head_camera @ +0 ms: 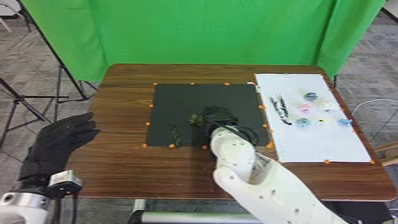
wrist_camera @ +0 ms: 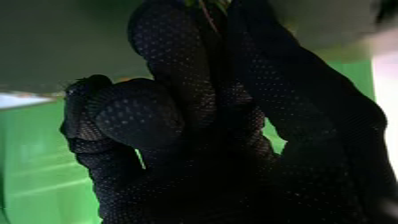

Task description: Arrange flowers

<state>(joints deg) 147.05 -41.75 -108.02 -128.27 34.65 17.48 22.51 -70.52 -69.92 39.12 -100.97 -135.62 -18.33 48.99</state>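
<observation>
Flowers [head_camera: 305, 108] in blue, pink and white are scattered over the upper part of a white sheet [head_camera: 315, 147] on the right side of the table [head_camera: 124, 102], and just to the left of them on the same sheet lie some slender dark pieces [head_camera: 281, 110]. Near the middle of the frame, the right hand [head_camera: 218, 117] is over the black mat [head_camera: 182, 102], its arm coming in from the lower right. From the wrist view, I can see its thumb and a finger closed together on a thin stem [wrist_camera: 210, 16], with a bit of green at their tips; the other fingers are bent. Over the mat, a small green sprig [head_camera: 195, 119] shows right by the left side of that hand, though I can't tell whether it's the one being pinched. Lower on the mat, towards its left edge, lies another thin green piece [head_camera: 175, 135]. Orange dots [head_camera: 193, 84] run round the mat's border. At the lower left of the frame, the left hand [head_camera: 55, 142] is by the table's edge, fingers loosely extended and holding nothing. Behind the table hangs a green curtain [head_camera: 209, 35].
</observation>
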